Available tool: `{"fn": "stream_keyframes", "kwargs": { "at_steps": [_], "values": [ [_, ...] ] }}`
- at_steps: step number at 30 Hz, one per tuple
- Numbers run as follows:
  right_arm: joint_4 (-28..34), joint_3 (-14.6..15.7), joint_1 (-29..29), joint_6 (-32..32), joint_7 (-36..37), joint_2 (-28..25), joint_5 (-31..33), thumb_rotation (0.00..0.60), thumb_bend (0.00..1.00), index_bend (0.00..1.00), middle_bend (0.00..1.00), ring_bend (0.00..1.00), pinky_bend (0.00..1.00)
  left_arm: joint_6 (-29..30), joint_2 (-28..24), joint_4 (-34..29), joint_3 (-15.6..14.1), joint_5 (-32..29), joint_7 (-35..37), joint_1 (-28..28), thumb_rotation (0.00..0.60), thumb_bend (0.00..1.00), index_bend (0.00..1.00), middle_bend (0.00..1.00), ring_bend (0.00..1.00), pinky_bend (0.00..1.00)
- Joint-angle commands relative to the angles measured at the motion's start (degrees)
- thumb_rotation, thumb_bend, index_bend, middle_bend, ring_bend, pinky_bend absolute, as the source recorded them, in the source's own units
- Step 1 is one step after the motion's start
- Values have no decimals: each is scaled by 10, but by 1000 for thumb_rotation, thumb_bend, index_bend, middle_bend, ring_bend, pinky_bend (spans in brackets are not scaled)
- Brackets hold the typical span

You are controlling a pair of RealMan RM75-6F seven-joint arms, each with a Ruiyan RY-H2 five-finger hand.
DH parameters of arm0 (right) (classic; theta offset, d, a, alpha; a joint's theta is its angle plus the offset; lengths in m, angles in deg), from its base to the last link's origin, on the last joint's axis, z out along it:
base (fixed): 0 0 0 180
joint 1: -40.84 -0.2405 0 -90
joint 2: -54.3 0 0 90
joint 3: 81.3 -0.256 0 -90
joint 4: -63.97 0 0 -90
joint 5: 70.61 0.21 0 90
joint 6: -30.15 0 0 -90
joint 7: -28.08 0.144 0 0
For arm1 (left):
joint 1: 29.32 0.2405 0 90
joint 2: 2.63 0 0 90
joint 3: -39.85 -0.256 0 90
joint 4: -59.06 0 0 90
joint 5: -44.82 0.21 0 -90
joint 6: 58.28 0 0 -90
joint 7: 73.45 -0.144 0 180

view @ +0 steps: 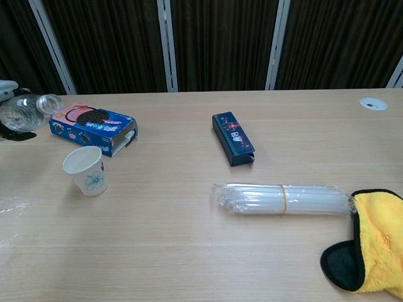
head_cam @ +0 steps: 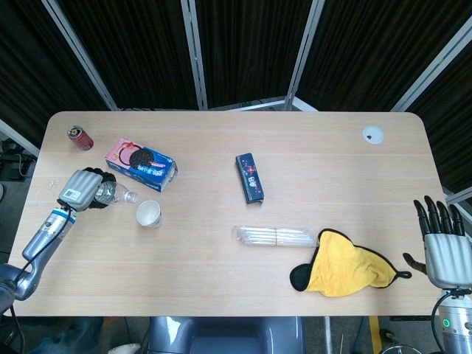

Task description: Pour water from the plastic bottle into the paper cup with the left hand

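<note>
The left robot hand (head_cam: 80,189) is clamped round the bottle (head_cam: 110,194) at the left of the frame, its mouth pointing toward the cup (head_cam: 148,214) but lifted clear of it — apart, not over the rim. The cup stands upright just right of the bottle, below the biscuit box (head_cam: 140,164). The pour looks finished or paused; to go on, bring the mouth back over the rim and tip slowly. The right robot hand (head_cam: 442,243), at the lower right edge, is spread and empty. The cup bears a small blue flower print; lettering on the boxes is too small to read.
</note>
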Motion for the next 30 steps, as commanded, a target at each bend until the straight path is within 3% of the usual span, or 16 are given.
{"fn": "stream_keyframes", "kwargs": {
  "at_steps": [1, 6, 10, 15, 23, 30],
  "values": [
    [1, 1, 0, -1, 1, 0, -2, 600, 0, 0, 0, 0, 0, 49, -33, -56, 15, -1, 149, 17, 600, 440, 628, 510, 380, 373],
    [5, 2, 1, -3, 2, -2, -6, 600, 0, 0, 0, 0, 0, 113, -82, -175, 18, 27, 270, 25, 600, 438, 632, 510, 380, 373],
    [6, 3, 2, -5, 4, -3, -9, 600, 0, 0, 0, 0, 0, 144, -104, -265, 14, 50, 304, 27, 600, 437, 635, 511, 381, 373],
    [6, 3, 3, -7, 11, -6, -11, 600, 0, 0, 0, 0, 0, 132, -100, -340, 8, 58, 306, 21, 600, 430, 637, 512, 380, 374],
    [4, 3, 4, -7, 14, -7, -11, 600, 0, 0, 0, 0, 0, 78, -31, -367, 3, 42, 280, 5, 600, 415, 638, 512, 381, 374],
    [-1, 1, 2, 0, 12, -6, -3, 600, 0, 0, 0, 0, 0, 38, 49, -321, 0, 21, 270, 0, 600, 414, 638, 512, 380, 374]
  ]
}}
